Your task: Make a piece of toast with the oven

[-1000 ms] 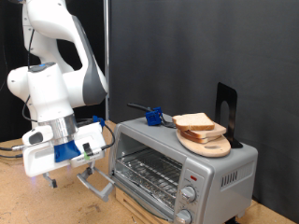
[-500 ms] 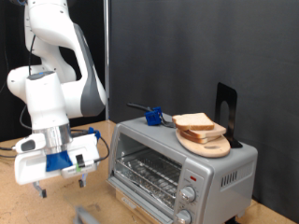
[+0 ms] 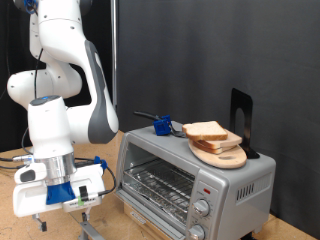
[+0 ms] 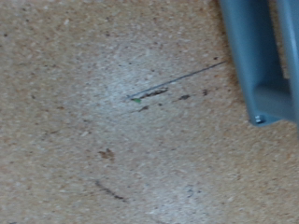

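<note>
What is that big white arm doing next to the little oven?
The gripper hangs low over the wooden table, at the exterior view's left of the oven, and holds nothing. The oven's door is closed, and the wire rack shows through its glass, with no bread on it. The two stacked slices of toast sit on a round wooden board on top of the oven.

Arm folded low, gripper (image 3: 62,203) pointing downward
</note>
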